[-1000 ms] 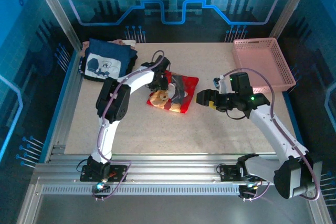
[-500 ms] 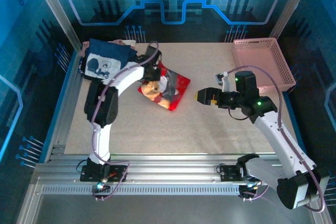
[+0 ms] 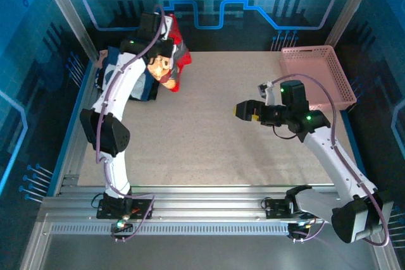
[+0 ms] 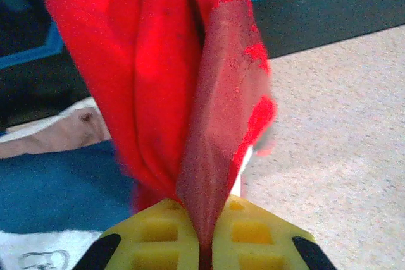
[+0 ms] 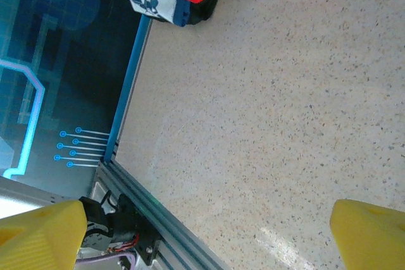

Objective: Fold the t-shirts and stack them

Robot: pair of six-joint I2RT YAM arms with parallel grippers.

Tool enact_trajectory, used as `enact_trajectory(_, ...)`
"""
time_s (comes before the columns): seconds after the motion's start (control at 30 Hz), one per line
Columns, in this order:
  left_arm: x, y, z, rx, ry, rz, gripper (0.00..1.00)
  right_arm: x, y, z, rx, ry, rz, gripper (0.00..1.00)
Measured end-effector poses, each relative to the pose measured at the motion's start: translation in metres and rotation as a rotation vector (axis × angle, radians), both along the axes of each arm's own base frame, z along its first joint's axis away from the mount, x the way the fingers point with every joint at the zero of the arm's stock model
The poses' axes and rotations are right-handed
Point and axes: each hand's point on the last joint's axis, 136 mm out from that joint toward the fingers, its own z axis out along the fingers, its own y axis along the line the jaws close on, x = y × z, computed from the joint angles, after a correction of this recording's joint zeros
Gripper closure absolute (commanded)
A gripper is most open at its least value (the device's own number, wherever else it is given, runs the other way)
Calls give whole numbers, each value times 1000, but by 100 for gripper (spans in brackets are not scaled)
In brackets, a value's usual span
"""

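Red cloth sits pinched between the yellow pads of the left gripper [image 3: 163,33], which is clenched tight on a gathered edge of the red shirt [image 3: 175,62]. The left wrist view shows several folds running straight out from the closed left gripper [image 4: 205,235], so the long axis of the red shirt [image 4: 166,80] follows the line of the fingers and hangs down toward the table [image 3: 215,150]. The teddy-bear print faces up and toward the right.

The navy shirt [image 3: 140,88] lies flat below the jaws and off to their left, at the far left corner; in the left wrist view the navy shirt [image 4: 57,181] is beneath the hanging folds. From above, the lower edge of the red shirt seems to hang just over the right-hand border of the navy one, though I cannot tell whether the two touch. I judge the coming move turns on this offset: the bundle has to travel left from where it hangs to land squarely on the navy shirt.

The left arm is stretched long, reaching far and high, and is clearly the nearer one.

The right gripper [image 3: 244,110] is released, fingers spread wide, with nothing between them. It points left over bare table, well apart from both shirts, with the pink basket [image 3: 313,49] behind and to its right. The right arm is bent at the elbow, wrist level.
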Motion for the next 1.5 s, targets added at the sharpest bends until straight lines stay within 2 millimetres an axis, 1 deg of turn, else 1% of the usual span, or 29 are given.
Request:
enact_trajectory(0.13, 4, 29, 0, -2, 8, 31, 100, 6, 1, 4, -2, -4, -3, 0)
enact_trajectory(0.27, 8, 50, -12, -17, 39, 52, 100, 12, 3, -2, -9, 20, -5, 0)
enact_trajectory(0.37, 15, 70, -28, -32, 69, 76, 100, 18, 4, -6, -15, 37, -6, 0)
enact_trajectory(0.43, 20, 89, -42, -43, 89, 103, 100, 22, 5, -7, -18, 46, -5, 0)
enact_trajectory(0.5, 28, 116, -62, -60, 111, 140, 100, 26, 8, -7, -20, 52, 0, 0)
enact_trajectory(0.53, 32, 130, -74, -72, 122, 160, 82, 27, 10, -7, -21, 55, 2, 0)
enact_trajectory(0.57, 37, 147, -87, -82, 134, 185, 39, 29, 11, -7, -23, 58, 4, 0)
enact_trajectory(0.63, 43, 181, -116, -135, 161, 257, 9, 32, 13, -8, -26, 69, 8, 0)
enact_trajectory(0.67, 45, 202, -132, -174, 173, 307, 1, 33, 15, -8, -29, 77, 12, 0)
enact_trajectory(0.7, 44, 228, -150, -213, 189, 376, 1, 34, 16, -7, -32, 84, 16, 0)
enact_trajectory(0.77, 34, 273, -172, -274, 211, 497, 1, 34, 18, -3, -38, 84, 28, 0)
enact_trajectory(0.8, 26, 294, -177, -303, 217, 555, 1, 33, 19, 0, -41, 80, 36, 0)
enact_trajectory(0.83, 20, 310, -177, -321, 213, 597, 1, 32, 19, 2, -45, 77, 41, 0)
enact_trajectory(0.87, 13, 327, -171, -333, 194, 639, 1, 31, 18, 5, -49, 69, 47, 0)
enact_trajectory(0.9, 6, 342, -159, -345, 167, 679, 1, 30, 18, 6, -52, 61, 52, 0)
enact_trajectory(0.93, 0, 351, -147, -352, 141, 706, 1, 29, 18, 7, -55, 58, 55, 0)
enact_trajectory(0.97, -5, 359, -130, -353, 107, 726, 1, 27, 17, 7, -57, 57, 60, 0)
enact_trajectory(1.03, -14, 361, -86, -356, 23, 737, 1, 23, 15, 6, -54, 55, 67, 0)
enact_trajectory(1.07, -20, 355, -55, -362, -36, 720, 1, 21, 13, 6, -51, 54, 70, 0)
enact_trajectory(1.1, -25, 344, -26, -375, -93, 691, 1, 18, 11, 5, -48, 54, 72, 0)
enact_trajectory(1.13, -30, 334, -2, -392, -140, 664, 1, 16, 9, 4, -47, 56, 70, 0)
enact_trajectory(1.2, -47, 306, 50, -435, -239, 595, 1, 14, 4, 3, -41, 53, 71, 0)
enact_trajectory(1.27, -65, 282, 80, -479, -296, 538, 1, 12, -2, 2, -42, 50, 64, 0)
enact_trajectory(1.3, -76, 269, 89, -515, -314, 509, 1, 11, -6, 1, -47, 48, 57, 0)
enact_trajectory(1.33, -86, 258, 90, -548, -318, 490, 1, 10, -11, -1, -51, 45, 49, 0)
enact_trajectory(1.37, -97, 246, 86, -584, -311, 475, 1, 9, -17, -2, -61, 40, 36, 0)
enact_trajectory(1.43, -121, 223, 61, -631, -268, 465, 1, 8, -33, -6, -95, 21, -7, 0)
enact_trajectory(1.47, -133, 208, 42, -644, -234, 464, 1, 8, -43, -9, -122, 1, -39, 0)
enact_trajectory(1.5, -146, 189, 18, -647, -192, 455, 1, 8, -56, -12, -160, -22, -80, 0)
